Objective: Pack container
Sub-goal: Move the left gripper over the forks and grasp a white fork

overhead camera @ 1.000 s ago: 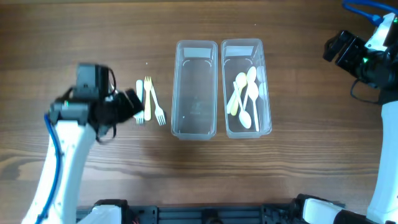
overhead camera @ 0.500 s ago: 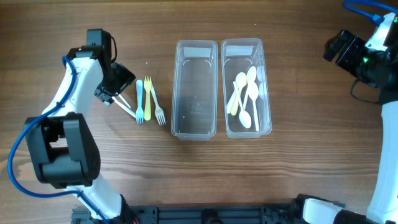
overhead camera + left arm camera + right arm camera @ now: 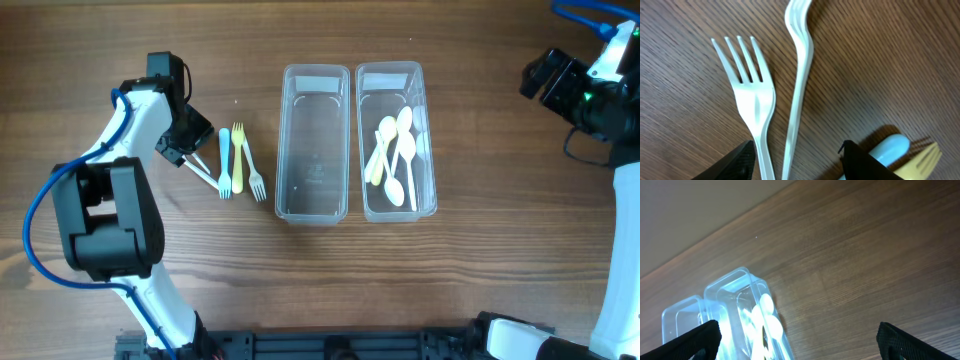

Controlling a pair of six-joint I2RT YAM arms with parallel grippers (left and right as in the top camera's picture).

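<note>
Two white forks (image 3: 757, 100) lie between the prongs of the left claw (image 3: 797, 150), parted and empty. Two containers (image 3: 284, 140) stand side by side. The right claw (image 3: 799, 330) gapes wide, holding nothing.

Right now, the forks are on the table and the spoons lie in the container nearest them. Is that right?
Not quite. The overhead view shows the spoons in the farther container, not the nearest one, which is empty. The forks are indeed on the table.

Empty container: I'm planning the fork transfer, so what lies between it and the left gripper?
In the overhead view, a blue fork, a yellow fork and a white fork lie there.
</note>
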